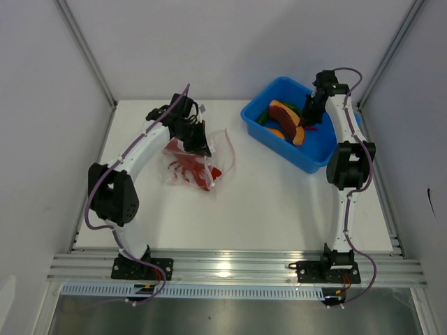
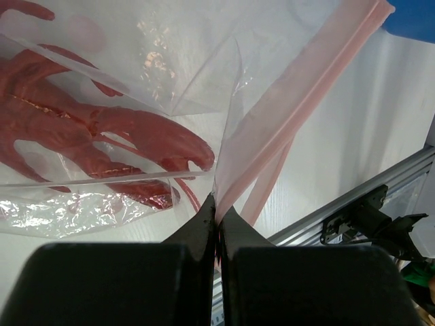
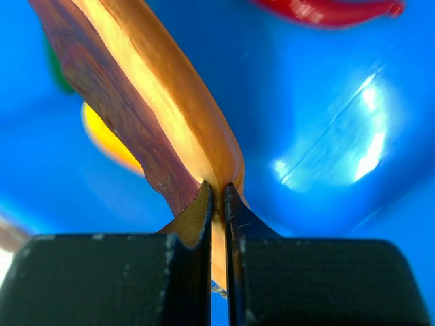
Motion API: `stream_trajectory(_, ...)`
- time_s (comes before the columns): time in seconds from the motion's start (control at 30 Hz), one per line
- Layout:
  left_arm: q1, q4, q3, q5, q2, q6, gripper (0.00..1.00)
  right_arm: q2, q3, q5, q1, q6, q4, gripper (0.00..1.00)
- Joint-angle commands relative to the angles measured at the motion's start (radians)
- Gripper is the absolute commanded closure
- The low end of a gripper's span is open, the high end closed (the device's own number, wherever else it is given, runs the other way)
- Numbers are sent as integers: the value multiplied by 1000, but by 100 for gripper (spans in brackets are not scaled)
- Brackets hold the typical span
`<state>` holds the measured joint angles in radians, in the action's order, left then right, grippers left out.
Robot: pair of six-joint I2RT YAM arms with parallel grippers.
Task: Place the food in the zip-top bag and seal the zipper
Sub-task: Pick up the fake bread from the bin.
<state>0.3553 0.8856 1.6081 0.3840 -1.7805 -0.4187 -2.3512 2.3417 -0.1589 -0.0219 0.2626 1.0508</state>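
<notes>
The clear zip-top bag (image 1: 183,169) lies on the white table left of centre, with a red lobster toy (image 2: 102,129) inside it. My left gripper (image 1: 198,145) is shut on the bag's pink zipper (image 2: 306,88) and pinches the strip at its tips (image 2: 217,204). Over the blue bin, my right gripper (image 1: 307,115) is shut on an orange piece (image 3: 170,102) with a brown-purple rind, held by its thin edge (image 3: 216,193). More food lies below in the bin: a yellow-orange fruit (image 3: 109,139), a red chili (image 3: 326,10) and a green one (image 1: 264,117).
The blue bin (image 1: 318,150) stands at the back right of the table, angled, its right side under my right arm. An aluminium rail (image 1: 230,265) runs along the near edge. Grey walls close in the left, back and right sides.
</notes>
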Motion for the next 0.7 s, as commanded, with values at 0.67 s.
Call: stream_trajectory(0.67,-9,33,10,-120,82,24,100,340,54,-120,-191,29,334,100)
